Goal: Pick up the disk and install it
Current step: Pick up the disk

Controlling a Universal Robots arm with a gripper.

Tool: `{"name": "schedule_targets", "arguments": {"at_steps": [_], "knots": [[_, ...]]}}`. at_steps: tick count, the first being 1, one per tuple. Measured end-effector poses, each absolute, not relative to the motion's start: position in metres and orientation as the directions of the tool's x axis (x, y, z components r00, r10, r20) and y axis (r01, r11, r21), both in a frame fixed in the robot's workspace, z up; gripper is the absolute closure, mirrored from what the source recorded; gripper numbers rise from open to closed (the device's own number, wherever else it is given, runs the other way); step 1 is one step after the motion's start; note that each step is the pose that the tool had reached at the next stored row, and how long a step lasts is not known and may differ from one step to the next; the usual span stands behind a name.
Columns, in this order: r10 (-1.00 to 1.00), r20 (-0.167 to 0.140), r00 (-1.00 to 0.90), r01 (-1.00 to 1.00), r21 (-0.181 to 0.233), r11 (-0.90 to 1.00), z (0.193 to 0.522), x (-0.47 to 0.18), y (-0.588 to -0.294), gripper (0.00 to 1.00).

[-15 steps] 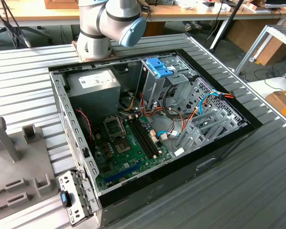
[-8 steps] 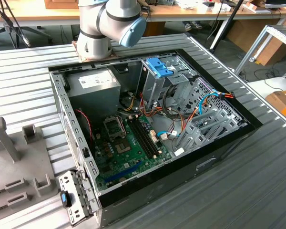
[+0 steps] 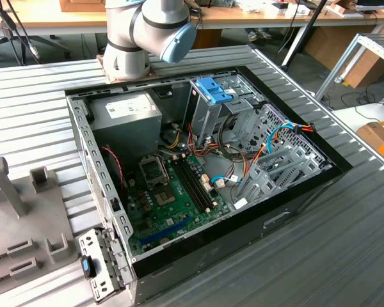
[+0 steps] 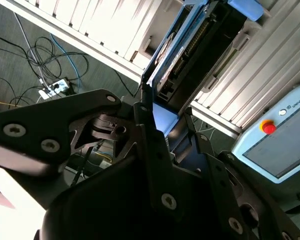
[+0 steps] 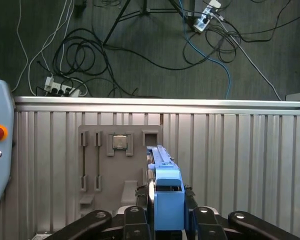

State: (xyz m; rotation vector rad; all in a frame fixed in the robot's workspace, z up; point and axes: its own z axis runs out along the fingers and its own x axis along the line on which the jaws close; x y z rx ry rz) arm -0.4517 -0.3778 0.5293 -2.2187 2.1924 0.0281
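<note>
Pickup looks done to me, your tool [image 5: 166, 207] is clamped on the disk [image 5: 168, 186], held on edge above the table [image 5: 240, 165], but fitting it into the open case [image 3: 278, 220] mid-frame in the exterior view isn't done yet.

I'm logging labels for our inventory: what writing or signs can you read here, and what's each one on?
Teach pendant: maker's lettering along its edge, left unquoted.
Power supply: white sticker, print too small to read.
The disk: sticker seen at a steep angle, unreadable.
Cardboard box: label too small to read.
</note>
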Motion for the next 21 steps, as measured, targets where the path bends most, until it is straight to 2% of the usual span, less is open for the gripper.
{"name": "schedule_targets", "arguments": {"at_steps": [21], "knots": [[-1.000,-0.028,0.012,-1.000,-0.003,-0.012,0.529,-0.413,-0.377,0.64]]}}
